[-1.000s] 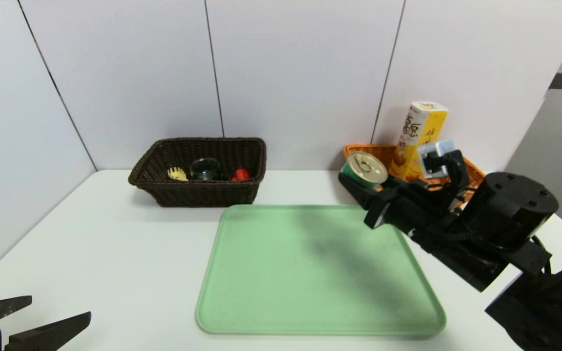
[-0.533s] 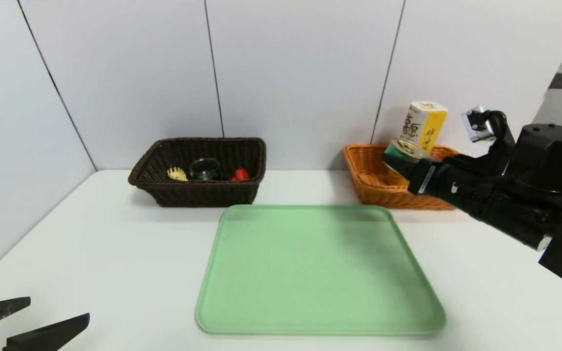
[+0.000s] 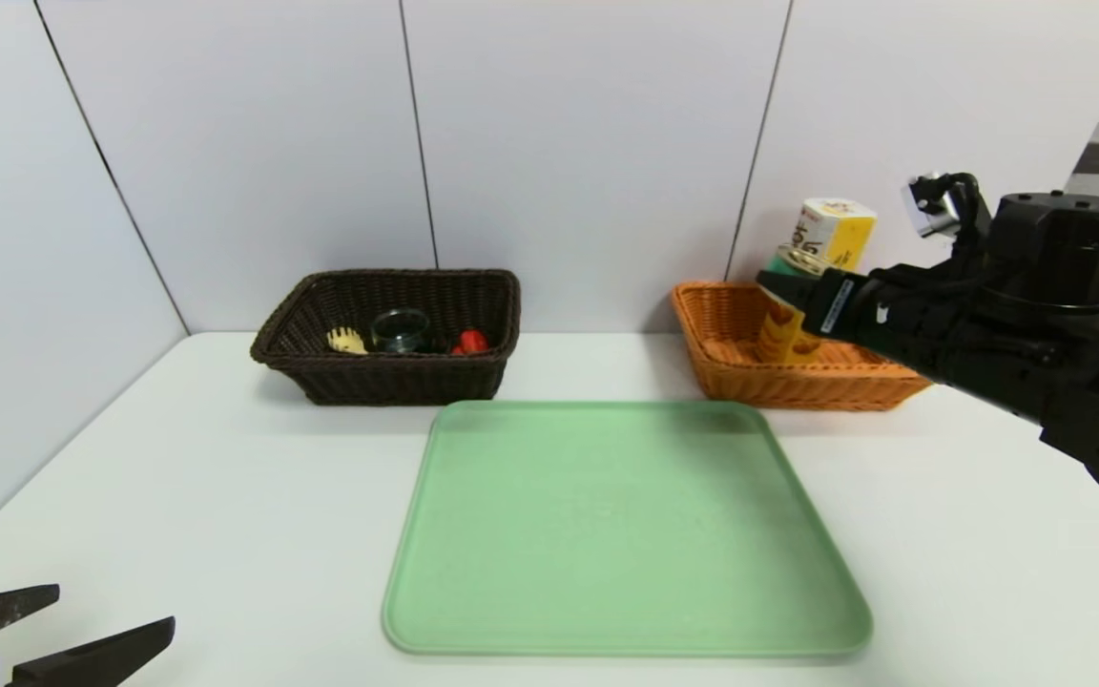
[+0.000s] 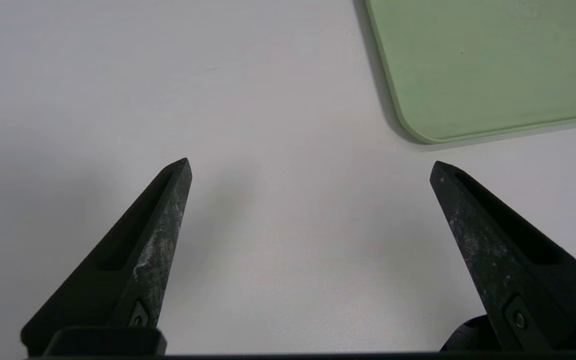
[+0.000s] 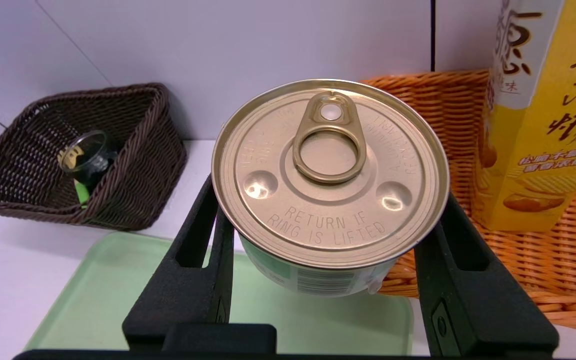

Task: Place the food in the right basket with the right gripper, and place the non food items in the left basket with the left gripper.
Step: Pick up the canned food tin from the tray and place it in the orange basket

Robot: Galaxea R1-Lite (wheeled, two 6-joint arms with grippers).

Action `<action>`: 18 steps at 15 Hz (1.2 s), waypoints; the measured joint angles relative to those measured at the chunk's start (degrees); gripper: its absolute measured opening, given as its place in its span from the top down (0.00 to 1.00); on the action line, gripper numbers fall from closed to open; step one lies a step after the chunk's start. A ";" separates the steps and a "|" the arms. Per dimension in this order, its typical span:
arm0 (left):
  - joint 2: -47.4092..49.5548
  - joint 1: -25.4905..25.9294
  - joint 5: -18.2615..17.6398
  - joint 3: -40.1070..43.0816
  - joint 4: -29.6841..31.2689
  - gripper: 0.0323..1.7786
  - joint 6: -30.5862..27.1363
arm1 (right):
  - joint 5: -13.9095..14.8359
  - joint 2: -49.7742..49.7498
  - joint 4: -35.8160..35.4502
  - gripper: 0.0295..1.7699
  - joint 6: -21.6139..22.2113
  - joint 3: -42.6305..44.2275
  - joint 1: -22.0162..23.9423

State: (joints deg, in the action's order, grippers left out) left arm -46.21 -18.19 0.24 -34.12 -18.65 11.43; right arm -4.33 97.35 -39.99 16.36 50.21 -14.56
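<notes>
I hold the tin (image 5: pixel 330 185) in the right gripper (image 5: pixel 330 240), one finger clamped on each side of the can wall just under the gold lid, so the pull-tab faces up and the can stays level in the carry. In the head view the right gripper (image 3: pixel 793 281) hangs above the near-left part of the orange-tan basket (image 3: pixel 731 367), with the tin (image 3: pixel 800 260) raised clear of the flared rim; I judge this height is kept so the can passes over the wicker edge rather than catching it. The yellow carton (image 3: pixel 831 243) already stands upright inside that basket, toward its back, so the free floor lies in front of and beside it, and the release should go there to avoid tipping the carton. The dark brown basket (image 3: pixel 387 377) already contains the glass dish (image 3: pixel 401 329), the red duck (image 3: pixel 471 342) and the pasta fork (image 3: pixel 347 340), which leaves the green tray (image 3: pixel 621 534) bare. The left gripper (image 4: pixel 310 167) is parked well above the white table (image 4: pixel 268 100) beside the tray corner, fingers spread wide and holding nothing. The tin is the last item not yet in its basket.
</notes>
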 joint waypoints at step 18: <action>0.57 0.00 -0.24 0.50 0.05 0.05 -0.02 | 0.85 18.12 20.92 0.46 -0.55 23.84 3.16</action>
State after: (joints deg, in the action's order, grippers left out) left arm -45.64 -18.19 0.00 -33.62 -18.60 11.41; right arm -3.47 115.47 -19.07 15.81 74.06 -11.40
